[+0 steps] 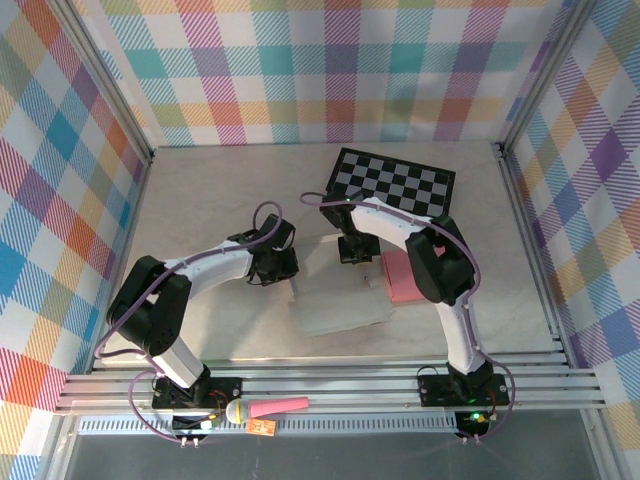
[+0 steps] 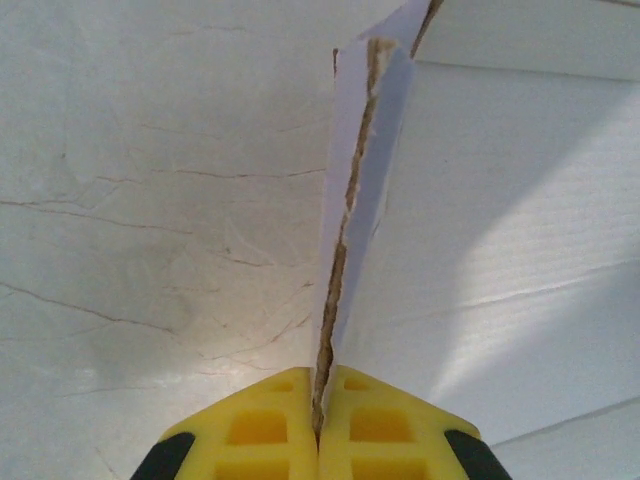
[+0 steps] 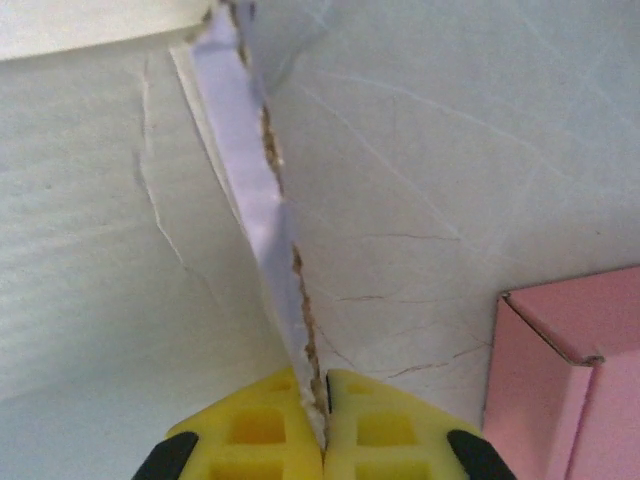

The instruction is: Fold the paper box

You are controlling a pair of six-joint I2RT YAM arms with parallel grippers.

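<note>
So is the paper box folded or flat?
Partly folded: the paper box lies mostly flat, with one flap pinched upright in the left gripper and another in the right gripper.

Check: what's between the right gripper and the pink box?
Bare tabletop separates the right gripper from the pink box, seen in the right wrist view.

A pale, marble-patterned table with faint grey veins carries three things. A flattened white cardboard box lies near the middle, toward the front edge. Just to its right rests a pink cardboard box, close against it. Behind both, toward the back wall, a black-and-white checkerboard panel lies flat, slightly turned.
</note>
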